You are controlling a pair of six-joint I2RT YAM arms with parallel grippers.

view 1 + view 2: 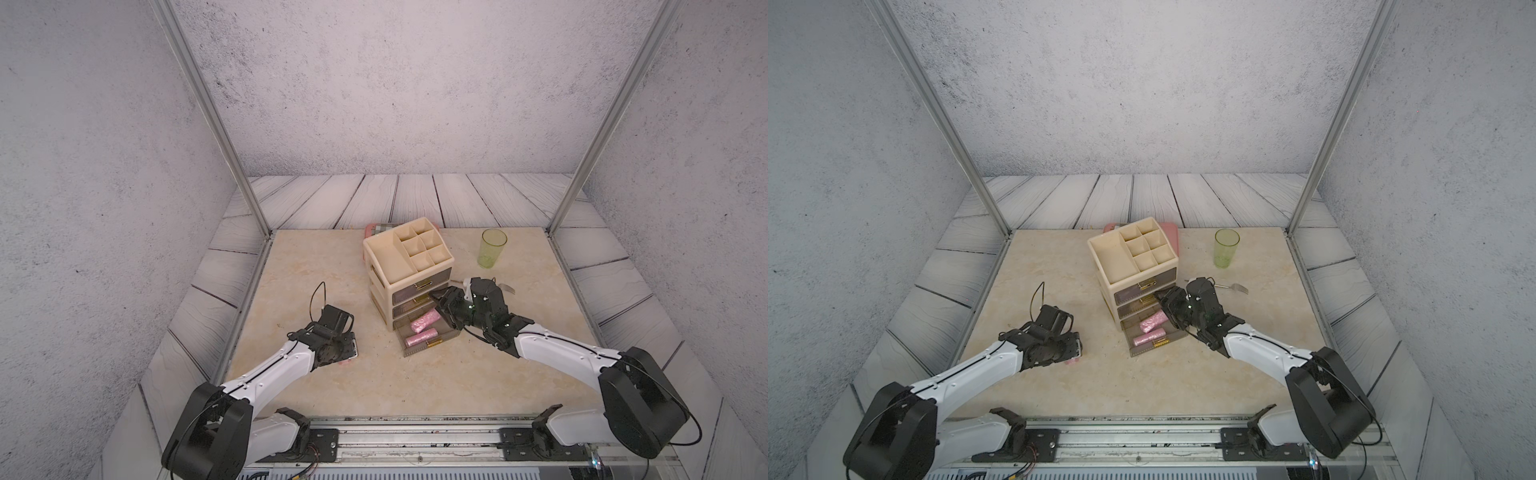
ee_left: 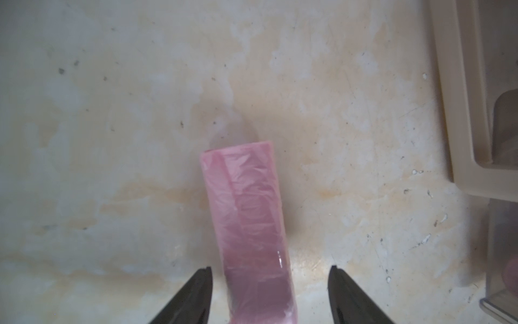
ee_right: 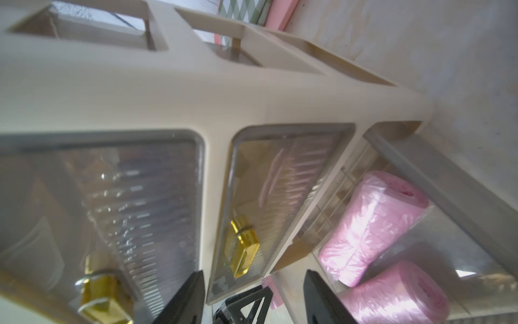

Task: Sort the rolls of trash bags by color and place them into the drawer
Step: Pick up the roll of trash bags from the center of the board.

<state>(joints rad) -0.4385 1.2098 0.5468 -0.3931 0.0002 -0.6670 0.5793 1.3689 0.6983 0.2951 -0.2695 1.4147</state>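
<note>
A pink roll of trash bags (image 2: 246,207) lies on the beige tabletop. My left gripper (image 2: 269,268) stands open astride its near end, with a gap on each side. In both top views only a pink sliver (image 1: 345,362) shows under that gripper (image 1: 338,353). The bottom drawer (image 1: 415,351) of the cream organizer (image 1: 399,259) is pulled out and holds two pink rolls (image 1: 424,334); both show in the right wrist view. My right gripper (image 3: 255,273) is open and holds nothing, close to the shut middle drawer's gold handle (image 3: 244,246).
A translucent green cup (image 1: 493,248) stands at the back right. A fork (image 1: 1236,286) lies behind my right wrist. A pink and checked flat item (image 1: 1169,235) sits behind the organizer. Metal frame posts rise at both back corners.
</note>
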